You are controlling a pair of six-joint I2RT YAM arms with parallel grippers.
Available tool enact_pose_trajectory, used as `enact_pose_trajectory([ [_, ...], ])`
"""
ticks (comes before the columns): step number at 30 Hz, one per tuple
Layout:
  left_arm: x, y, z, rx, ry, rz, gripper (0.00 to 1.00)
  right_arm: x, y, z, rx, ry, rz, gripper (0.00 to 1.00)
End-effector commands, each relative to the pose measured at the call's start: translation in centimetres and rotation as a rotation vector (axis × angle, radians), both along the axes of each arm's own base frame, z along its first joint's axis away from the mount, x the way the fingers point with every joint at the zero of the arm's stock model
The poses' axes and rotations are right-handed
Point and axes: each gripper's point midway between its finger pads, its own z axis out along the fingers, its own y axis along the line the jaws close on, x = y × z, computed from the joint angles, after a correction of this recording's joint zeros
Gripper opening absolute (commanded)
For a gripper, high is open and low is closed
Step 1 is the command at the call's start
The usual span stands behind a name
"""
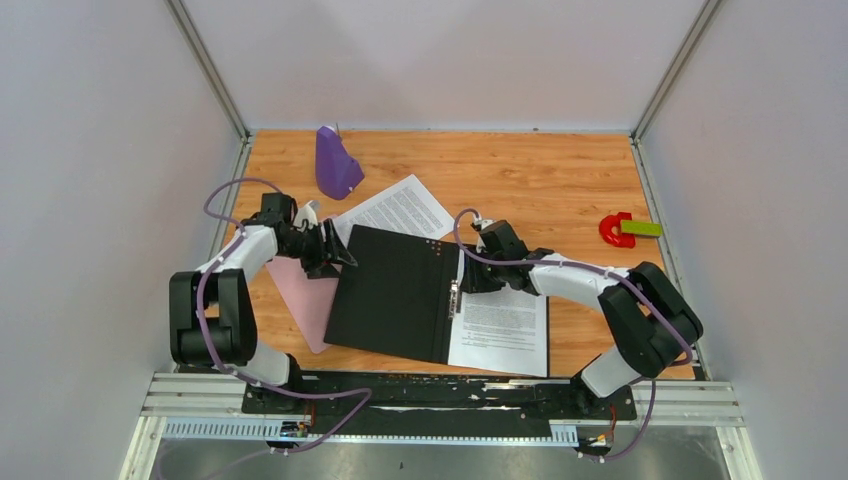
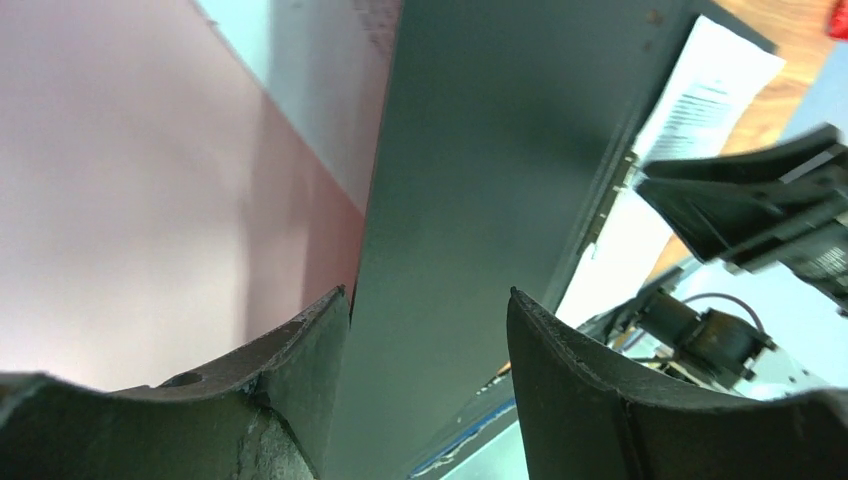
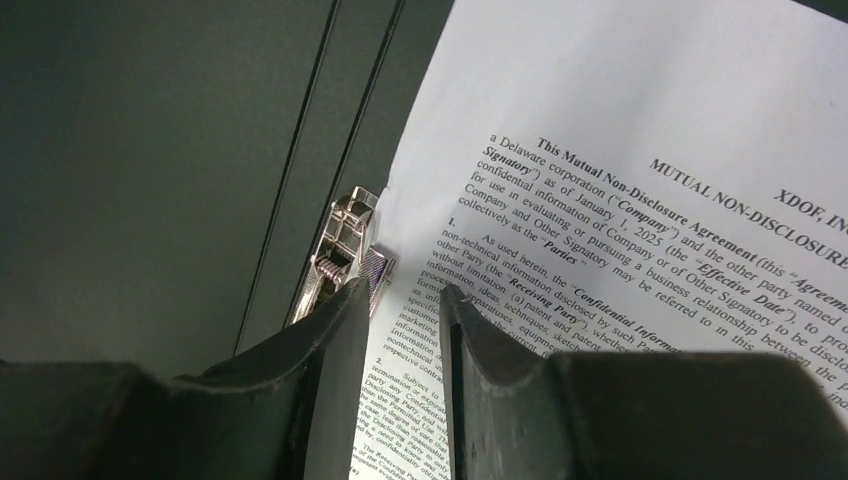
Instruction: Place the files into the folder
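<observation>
Files [image 1: 500,325]: one in folder [image 1: 395,290]; second sheet [image 1: 395,208] remains for you, twelve o'clock.
Left gripper [image 2: 428,292]: open.
Right gripper [image 3: 405,288]: barely parted.

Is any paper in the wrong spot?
Yes. One printed sheet pokes out crookedly from under the folder at its far edge, outside it. The other sheet lies inside, beside the metal clip.
</observation>
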Motion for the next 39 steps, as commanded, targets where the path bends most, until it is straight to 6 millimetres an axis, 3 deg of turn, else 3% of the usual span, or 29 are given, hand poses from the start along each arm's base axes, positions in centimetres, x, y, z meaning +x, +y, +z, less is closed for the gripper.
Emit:
enact_pose_trajectory([
  [1, 0.6, -2.4, 4.7, -0.179, -0.127, -0.025, 0.66, 0.5, 0.5, -0.6, 0.022, -0.019, 0.01, 0.33],
  [7, 0.5, -4.6, 8.4, -0.324, -0.204, -0.049, 0.64, 0.7, 0.4, -0.9, 0.025, -0.018, 0.006, 0.33],
  [10, -0.2, -6.8, 10.6, -0.372, -0.235, -0.101, 0.64, 1.2, 0.6, -0.6, 0.039, -0.028, 0.007, 0.33],
  [16, -0.4, -11.1, 16.8, -0.405, -0.379, -0.177, 0.65, 4.7, 1.0, 0.1, 0.058, -0.077, 0.004, 0.32],
  [21, -1.3, -16.0, 18.8, -0.449, -0.413, -0.257, 0.67, 7.5, 1.8, 2.2, 0.096, -0.12, 0.017, 0.31],
  [25, -2.5, -19.9, 18.8, -0.455, -0.421, -0.327, 0.68, 10.1, -0.5, 6.8, 0.093, -0.144, -0.055, 0.36],
  [29, -2.7, -23.0, 18.8, -0.452, -0.428, -0.384, 0.7, 11.4, -5.0, 12.3, 0.092, -0.169, -0.171, 0.5],
  [34, -2.7, -27.2, 18.4, -0.437, -0.431, -0.466, 0.71, 10.6, -9.4, 18.0, 0.099, -0.23, -0.277, 0.58],
  [39, -2.0, -30.0, 15.2, -0.358, -0.399, -0.518, 0.71, 8.9, -11.1, 22.4, 0.121, -0.33, -0.346, 0.66],
])
